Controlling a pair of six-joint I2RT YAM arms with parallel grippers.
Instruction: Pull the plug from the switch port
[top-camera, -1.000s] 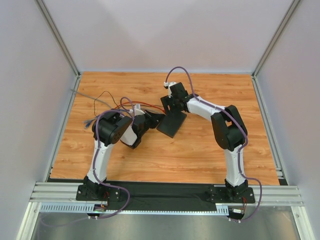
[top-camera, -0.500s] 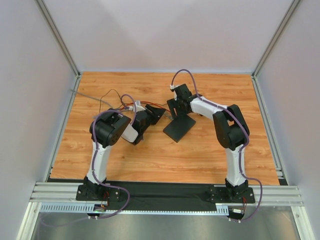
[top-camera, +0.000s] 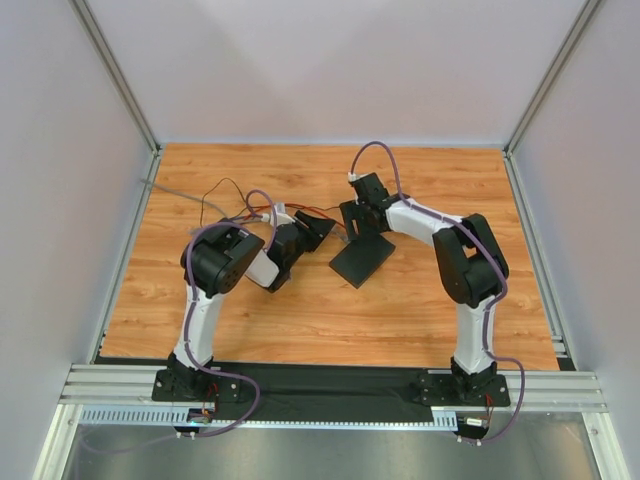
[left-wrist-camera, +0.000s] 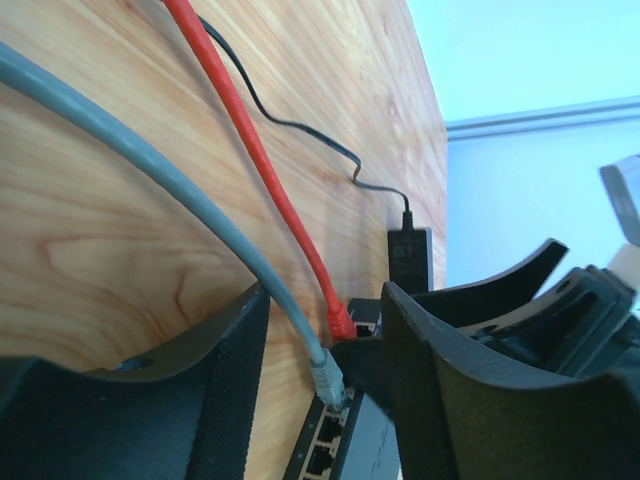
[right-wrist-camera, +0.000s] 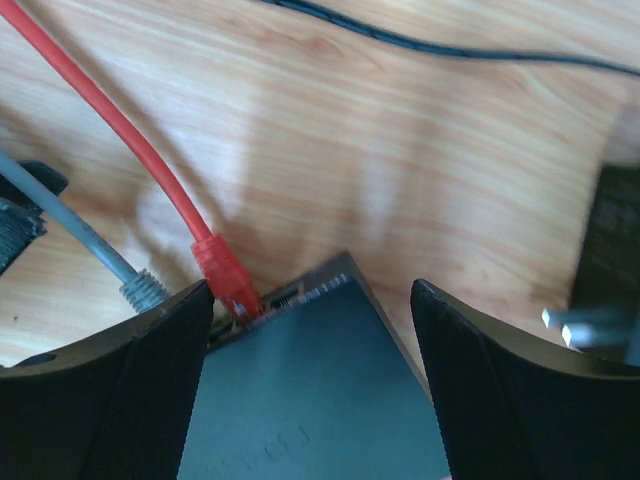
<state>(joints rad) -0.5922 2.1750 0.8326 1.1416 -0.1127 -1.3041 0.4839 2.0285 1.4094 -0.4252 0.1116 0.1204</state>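
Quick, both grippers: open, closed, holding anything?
Left gripper: open, grey cable between its fingers, not clamped.
Right gripper: open, fingers astride the switch, not holding it.

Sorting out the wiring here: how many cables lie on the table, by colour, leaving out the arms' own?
Red cable: 1
Grey cable: 1
Black cable: 1
Total: 3

The top camera looks down from behind the arm bases over the whole worktop, the left wrist camera skims low along it, the right wrist camera peers steeply down, both close on the port edge of the switch.
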